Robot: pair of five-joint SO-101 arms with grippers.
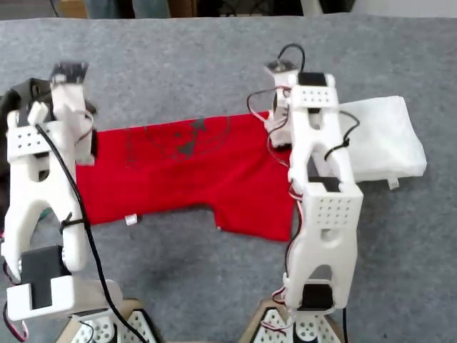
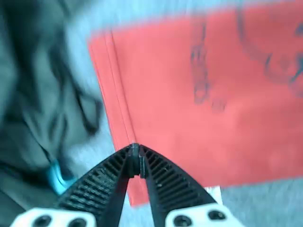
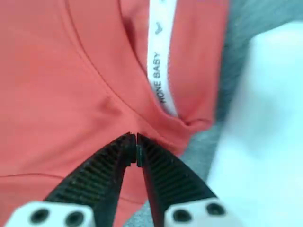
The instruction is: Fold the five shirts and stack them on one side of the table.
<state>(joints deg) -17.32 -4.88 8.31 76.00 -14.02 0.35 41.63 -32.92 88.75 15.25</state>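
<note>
Our left gripper [image 2: 136, 156] is pinched closed at the hem of the red shirt [image 1: 186, 171], right gripper [image 3: 134, 144] closed by its collar. We see it spread across the table [image 1: 214, 64], beside a folded white shirt [image 1: 378, 139].

Bright, even light from above, faint soft-edged shadows beneath the arms [image 1: 325, 200] on the grey tabletop [image 1: 178, 64], red shirt [image 1: 186, 171] evenly lit, folded white shirt [image 1: 378, 139] nearly washed out, dark cloth [image 2: 28, 94] dim in left wrist view.

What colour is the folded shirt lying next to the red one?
White: the folded shirt beside the red shirt shows best in the high view.
</note>
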